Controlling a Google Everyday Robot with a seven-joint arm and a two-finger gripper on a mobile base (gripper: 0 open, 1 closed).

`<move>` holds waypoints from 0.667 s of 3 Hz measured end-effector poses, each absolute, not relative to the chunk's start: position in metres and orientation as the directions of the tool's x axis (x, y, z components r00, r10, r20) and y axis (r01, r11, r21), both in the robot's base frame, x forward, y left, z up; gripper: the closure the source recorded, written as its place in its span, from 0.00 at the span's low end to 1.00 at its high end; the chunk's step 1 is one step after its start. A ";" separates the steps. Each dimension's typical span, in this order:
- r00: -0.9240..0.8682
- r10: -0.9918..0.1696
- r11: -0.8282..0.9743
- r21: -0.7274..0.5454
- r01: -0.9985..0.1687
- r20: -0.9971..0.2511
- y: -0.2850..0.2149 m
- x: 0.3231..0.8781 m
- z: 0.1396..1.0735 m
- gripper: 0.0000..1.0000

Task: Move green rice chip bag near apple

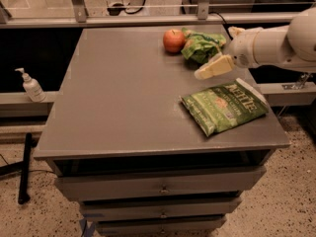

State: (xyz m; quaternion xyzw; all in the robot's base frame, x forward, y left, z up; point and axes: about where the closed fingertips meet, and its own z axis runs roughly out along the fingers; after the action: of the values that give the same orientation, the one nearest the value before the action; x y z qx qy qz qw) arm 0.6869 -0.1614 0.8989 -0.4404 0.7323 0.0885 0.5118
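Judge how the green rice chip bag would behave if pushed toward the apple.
The green rice chip bag looks puffy and wrinkled, so it would probably crumple, not slide stiffly, and weigh little. The round apple beside it may roll if bumped. The gripper hovers beside the bag, fingers open.

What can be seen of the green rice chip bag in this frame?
The green rice chip bag is a small, puffy, crinkled light-green packet with yellowish and white markings, seemingly thin glossy film. It lies crumpled on the far right part of the grey table, directly right of the apple. Whether the two touch cannot be told. The gripper is at the bag's right side, open, its nearer finger in front of the bag and clear of it. The bag looks closed and intact.
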 end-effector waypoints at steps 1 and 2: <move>-0.047 -0.450 0.584 -0.254 -0.771 -0.892 -0.164 0.638 0.912 0.00; 0.028 -0.373 0.574 -0.254 -0.779 -0.928 -0.179 0.580 0.939 0.00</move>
State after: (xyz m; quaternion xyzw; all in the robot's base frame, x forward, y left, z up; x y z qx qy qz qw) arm 0.5798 -0.1791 0.9390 -0.4268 0.6744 0.1761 0.5762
